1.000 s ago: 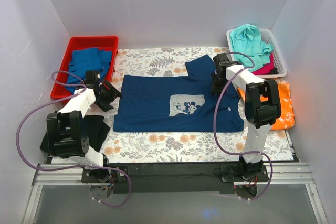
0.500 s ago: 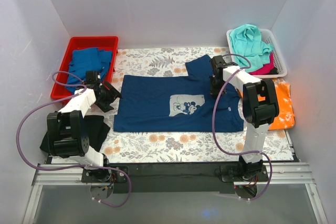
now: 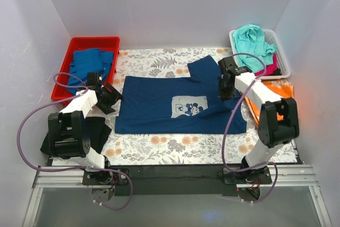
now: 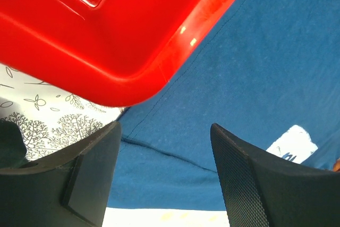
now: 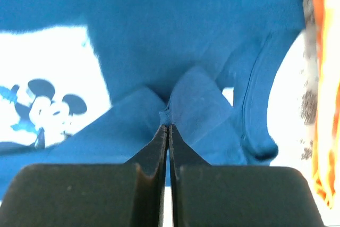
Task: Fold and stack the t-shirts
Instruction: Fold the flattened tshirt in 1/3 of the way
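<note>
**Item 1: navy t-shirt (image 3: 175, 104).** It lies spread print-up on the floral table cover (image 3: 159, 150), between the red bin (image 3: 74, 43) and the white basket (image 3: 282, 57).

**Risks.**
- The right gripper's hold is a thin pucker of cloth, which may slip free under any pull.
- Whether 1 layer or 2 is caught cannot be told. A 1-layer catch would fold the shirt unevenly.
- The left side is unpinned, so the whole shirt may slide and go crooked.
- The purple cable (image 3: 227, 128) trails over the hem and may drag it.

**Right gripper (image 3: 225, 92).** Its fingers are pressed together on a small peak of navy cloth beside the right sleeve, with the print to its left.

**Left gripper (image 3: 109, 97).** Its fingers are spread wide with nothing held. It sits at the bin's corner, just beside the shirt's left edge.
</note>
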Tool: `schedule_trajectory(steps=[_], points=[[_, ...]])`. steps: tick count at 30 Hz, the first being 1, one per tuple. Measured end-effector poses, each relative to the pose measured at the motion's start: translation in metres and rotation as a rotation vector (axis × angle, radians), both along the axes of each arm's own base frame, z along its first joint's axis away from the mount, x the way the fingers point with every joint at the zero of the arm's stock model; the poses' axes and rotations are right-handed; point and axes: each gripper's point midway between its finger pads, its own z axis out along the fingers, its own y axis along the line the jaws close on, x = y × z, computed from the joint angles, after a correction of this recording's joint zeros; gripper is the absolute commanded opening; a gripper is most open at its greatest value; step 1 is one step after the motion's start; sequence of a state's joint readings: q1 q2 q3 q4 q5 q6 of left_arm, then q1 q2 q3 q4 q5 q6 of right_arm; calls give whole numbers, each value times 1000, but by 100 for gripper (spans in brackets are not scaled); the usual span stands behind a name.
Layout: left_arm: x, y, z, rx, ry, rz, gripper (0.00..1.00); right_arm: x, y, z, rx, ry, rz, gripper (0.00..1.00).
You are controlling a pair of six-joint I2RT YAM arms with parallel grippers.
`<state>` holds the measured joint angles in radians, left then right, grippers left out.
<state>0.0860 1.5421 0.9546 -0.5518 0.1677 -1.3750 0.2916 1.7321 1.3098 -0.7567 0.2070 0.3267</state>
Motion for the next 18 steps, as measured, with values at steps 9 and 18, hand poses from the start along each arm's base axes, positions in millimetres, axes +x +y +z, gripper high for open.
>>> schedule_trajectory(steps=[9, 18], points=[[1, 0, -2, 2, 2, -5, 67, -77, -3, 4, 89, 9, -24, 1], [-3, 0, -6, 3, 13, -10, 66, -153, 5, -15, 142, 141, -63, 4]])
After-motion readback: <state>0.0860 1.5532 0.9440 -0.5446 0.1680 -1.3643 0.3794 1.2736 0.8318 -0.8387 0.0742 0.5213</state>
